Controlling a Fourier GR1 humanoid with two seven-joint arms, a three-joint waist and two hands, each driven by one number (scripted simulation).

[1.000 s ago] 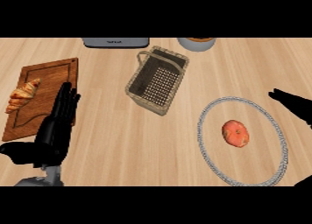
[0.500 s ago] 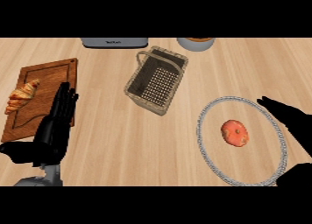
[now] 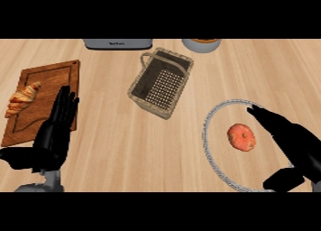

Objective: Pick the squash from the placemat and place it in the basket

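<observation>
The squash (image 3: 241,136), orange-red and roundish, lies on the mat (image 3: 210,118), a round placemat with a pale beaded rim at the right of the frame. The right robot hand (image 3: 293,140) comes in from the lower right corner and lies over the mat's right part, fingers straight and pointing toward the upper left, thumb spread toward the bottom edge. It is open and holds nothing; its fingers are just right of the squash, and I cannot tell whether they touch it.

The basket (image 3: 161,82), woven and empty, sits at upper centre of the worktop (image 3: 136,149), tilted on a diagonal, up and left of the mat and apart from it.

The left robot hand (image 3: 55,131) rests at lower left, open, fingers up, overlapping the lower right corner of a wooden board (image 3: 47,76). A croissant (image 3: 24,98) lies on the board's left side.

At the top edge stand a grey appliance (image 3: 118,43) and, to its right, a cup (image 3: 202,44).
</observation>
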